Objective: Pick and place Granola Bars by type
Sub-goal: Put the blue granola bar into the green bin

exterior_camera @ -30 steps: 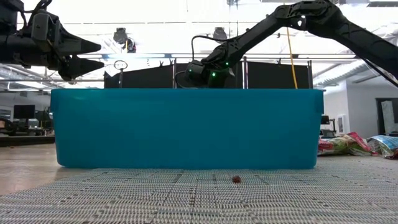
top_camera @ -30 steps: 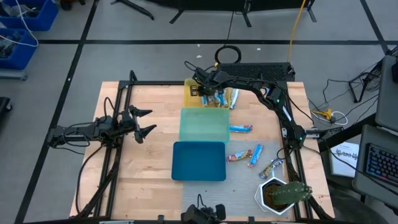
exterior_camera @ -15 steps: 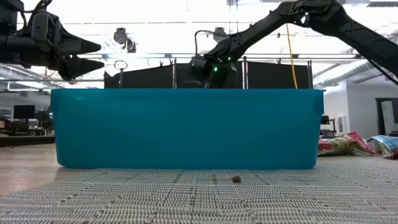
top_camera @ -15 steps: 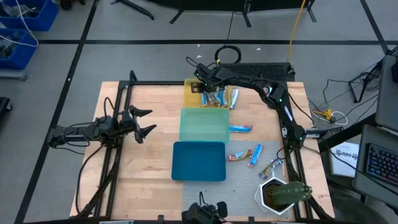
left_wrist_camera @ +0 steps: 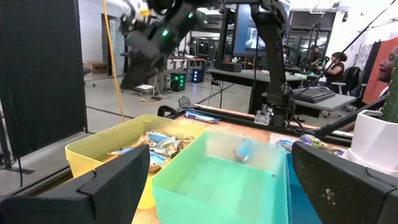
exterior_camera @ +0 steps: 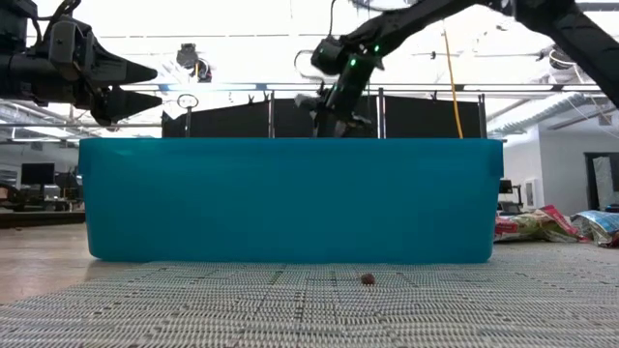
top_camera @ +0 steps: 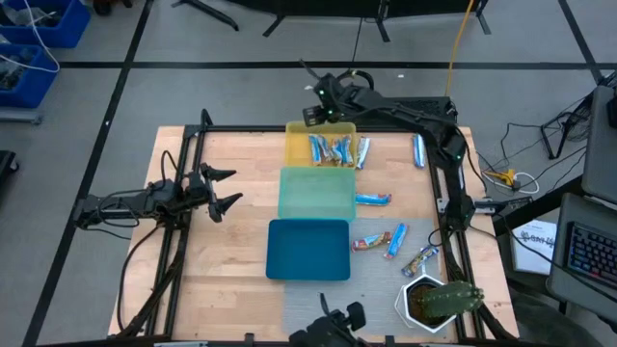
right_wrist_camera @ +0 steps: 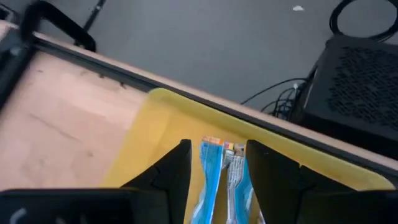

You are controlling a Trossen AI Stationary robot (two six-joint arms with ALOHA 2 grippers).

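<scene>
Several blue-and-silver Granola Bars [top_camera: 335, 149] lie in the yellow tray [top_camera: 294, 146] at the table's far edge, and they show in the right wrist view [right_wrist_camera: 219, 163]. More bars lie loose on the table's right side: one by the green tray [top_camera: 374, 200], three near the blue tray [top_camera: 396, 241], and one by the right arm's base [top_camera: 418, 149]. My right gripper [top_camera: 323, 96] hangs open and empty, high over the yellow tray's far rim [right_wrist_camera: 186, 109]. My left gripper [top_camera: 224, 189] waits open over the table's left side.
The green tray [top_camera: 316, 193] and blue tray [top_camera: 308, 249] sit in a row nearer than the yellow one. The blue tray's wall [exterior_camera: 290, 198] fills the low view. A potted plant [top_camera: 431, 301] stands at the near right corner. Bare wood lies left of the trays.
My right gripper has risen from just above the bars in the yellow tray and drawn back toward the table's far edge. Its arm has swung off the table's right side, uncovering the bar by its base. The left arm has kept still.
</scene>
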